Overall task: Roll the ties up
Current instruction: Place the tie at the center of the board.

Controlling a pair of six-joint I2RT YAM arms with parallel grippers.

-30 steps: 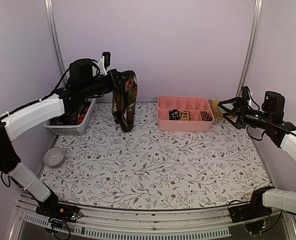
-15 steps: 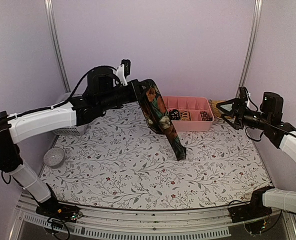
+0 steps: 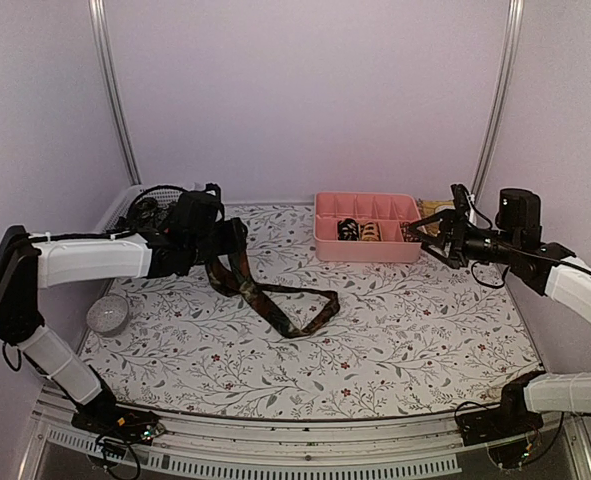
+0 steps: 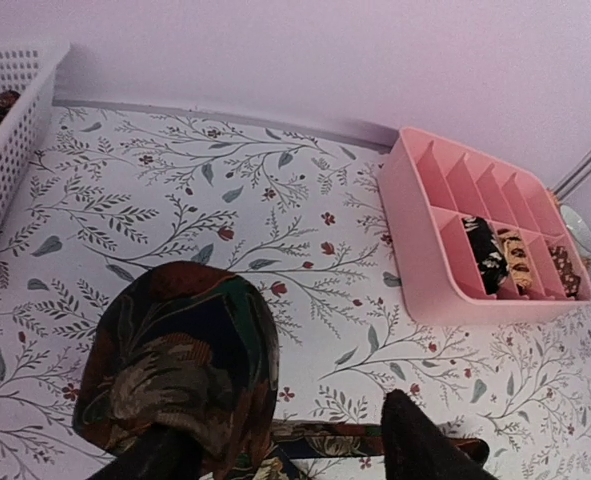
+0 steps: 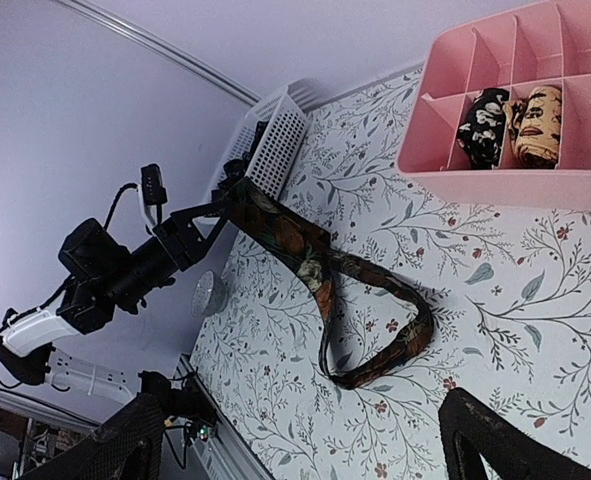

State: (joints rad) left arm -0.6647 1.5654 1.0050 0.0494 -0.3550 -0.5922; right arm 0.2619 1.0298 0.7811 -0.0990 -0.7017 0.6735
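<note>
A long dark floral tie [image 3: 275, 300] lies in a loose loop on the patterned table. Its upper end drapes over one finger of my left gripper [image 3: 233, 245], low over the table's left side. In the left wrist view the tie [image 4: 175, 370] covers the left finger, the jaws stand apart, and the left gripper [image 4: 285, 440] shows table between them. My right gripper [image 3: 437, 238] hovers open at the right, beside the tray, holding nothing. From the right wrist the tie [image 5: 325, 270] lies far beyond the right gripper [image 5: 303, 410]. Rolled ties [image 3: 348, 229] [image 5: 483, 125] sit in the tray.
The pink compartment tray [image 3: 370, 252] [image 4: 425, 250] [image 5: 495, 185] stands at the back centre-right. A white mesh basket [image 4: 15, 140] [image 5: 275, 140] sits at the back left, behind my left arm. A small round glassy object [image 3: 107, 313] rests near the left edge.
My left arm swung the tie from the basket over the table, then dropped low; the tie now lies on the table and the jaws have opened. The right gripper shifted slightly left.
</note>
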